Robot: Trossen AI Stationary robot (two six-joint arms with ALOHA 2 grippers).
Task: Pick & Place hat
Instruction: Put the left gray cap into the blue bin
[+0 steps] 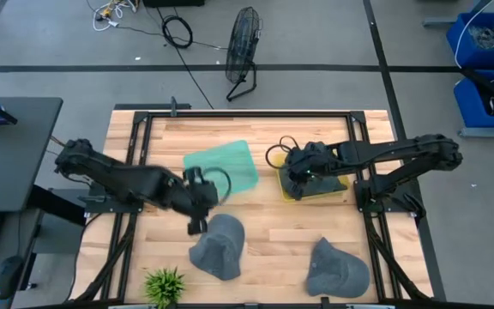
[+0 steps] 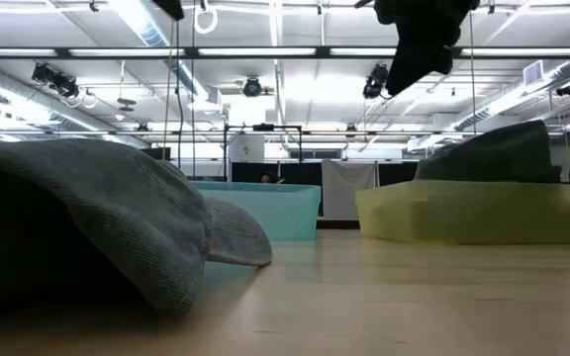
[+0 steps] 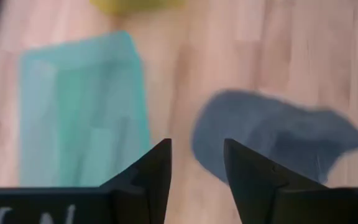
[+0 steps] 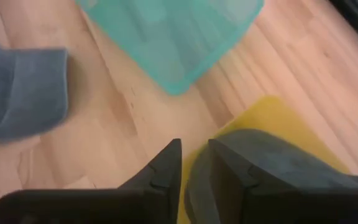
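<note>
Two grey hats lie flat on the wooden table near its near edge: one (image 1: 218,245) left of centre, one (image 1: 337,268) to the right. A third dark grey hat (image 2: 503,153) sits in the yellow tray (image 2: 463,213). My left gripper (image 1: 197,223) hovers open just left of the nearer-left hat (image 3: 272,137), beside the teal tray (image 1: 225,167), fingers above bare wood. My right gripper (image 4: 194,152) hangs above the yellow tray (image 1: 316,184), raised clear of the hat in it (image 4: 272,162), with a narrow gap between its fingers.
The teal tray (image 3: 79,112) stands left of the yellow one in the middle of the table. A small green plant (image 1: 165,283) sits at the near edge, left of the hats. Bare wood lies between the trays and the two hats.
</note>
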